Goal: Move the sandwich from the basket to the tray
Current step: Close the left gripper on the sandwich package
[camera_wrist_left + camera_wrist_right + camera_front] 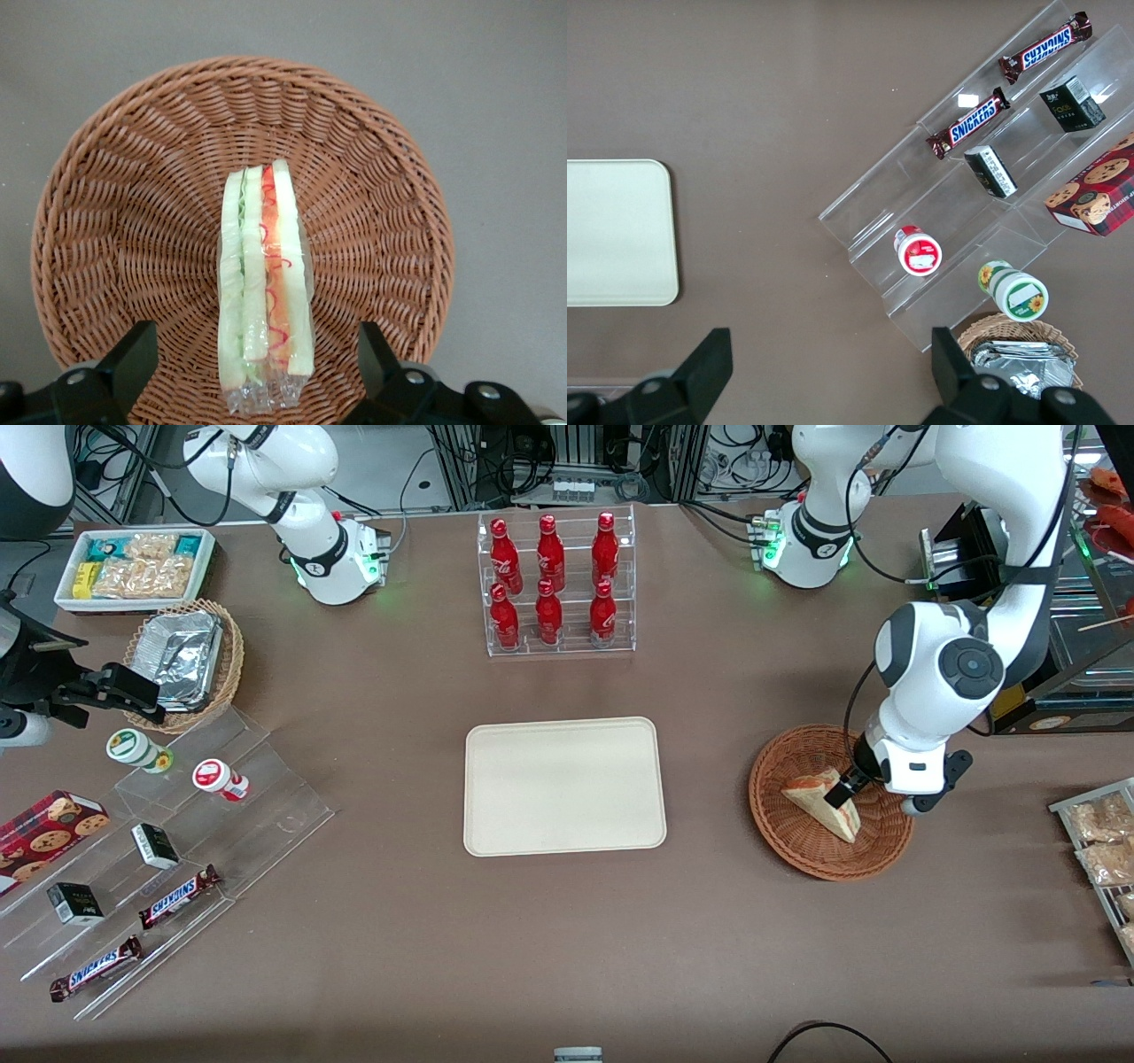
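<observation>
we are at the grasping step: our gripper is above the basket at the working arm's end of the tabletop, right over the sandwich. the wrist view shows the sandwich standing on edge in the middle of the basket, its green and red filling layers facing the camera, with the two fingers spread wide on either side of it and clear gaps between each finger and the bread. so nothing is held yet, and the sandwich is fully in the basket.

the tray lies flat in the middle of the tabletop, well apart from the basket and with nothing on it.

by our reckoning the next move is to go down and close the fingers evenly on the two bread faces, gently enough not to crush the wedge, then lift straight up until it clears the woven rim. after that we would carry it sideways toward the parked arm's end and set it down on the tray.
</observation>
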{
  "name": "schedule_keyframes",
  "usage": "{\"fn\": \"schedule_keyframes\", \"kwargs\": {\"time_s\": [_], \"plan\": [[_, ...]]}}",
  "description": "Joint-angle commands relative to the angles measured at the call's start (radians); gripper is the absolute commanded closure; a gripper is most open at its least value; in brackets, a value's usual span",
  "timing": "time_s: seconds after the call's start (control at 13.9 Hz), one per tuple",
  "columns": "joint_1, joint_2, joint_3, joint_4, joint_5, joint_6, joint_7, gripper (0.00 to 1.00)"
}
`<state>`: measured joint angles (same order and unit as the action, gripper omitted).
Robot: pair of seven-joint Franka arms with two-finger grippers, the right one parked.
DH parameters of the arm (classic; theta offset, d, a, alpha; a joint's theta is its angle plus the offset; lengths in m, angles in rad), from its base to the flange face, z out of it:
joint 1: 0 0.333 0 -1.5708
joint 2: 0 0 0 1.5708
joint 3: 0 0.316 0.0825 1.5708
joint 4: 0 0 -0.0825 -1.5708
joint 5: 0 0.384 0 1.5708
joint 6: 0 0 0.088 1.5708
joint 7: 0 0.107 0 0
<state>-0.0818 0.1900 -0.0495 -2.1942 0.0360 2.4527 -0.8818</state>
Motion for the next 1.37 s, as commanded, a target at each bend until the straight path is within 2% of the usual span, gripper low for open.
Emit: {"fn": "schedule_keyframes", "kwargs": {"time_s": [0.0,0.79,0.94,1.22,1.29], "plan": [[-0.019,0.012,0.007,-0.009,-0.004,0.026,-0.034,0.0],[-0.027,0.087,0.007,-0.012,-0.004,0.094,-0.069,0.01],[-0.027,0.1,0.007,-0.009,-0.002,0.1,-0.069,0.15],[-0.027,0.121,0.007,-0.001,-0.002,0.1,-0.069,0.78],[-0.029,0.118,0.007,0.004,-0.002,0.098,-0.068,0.88]]}}
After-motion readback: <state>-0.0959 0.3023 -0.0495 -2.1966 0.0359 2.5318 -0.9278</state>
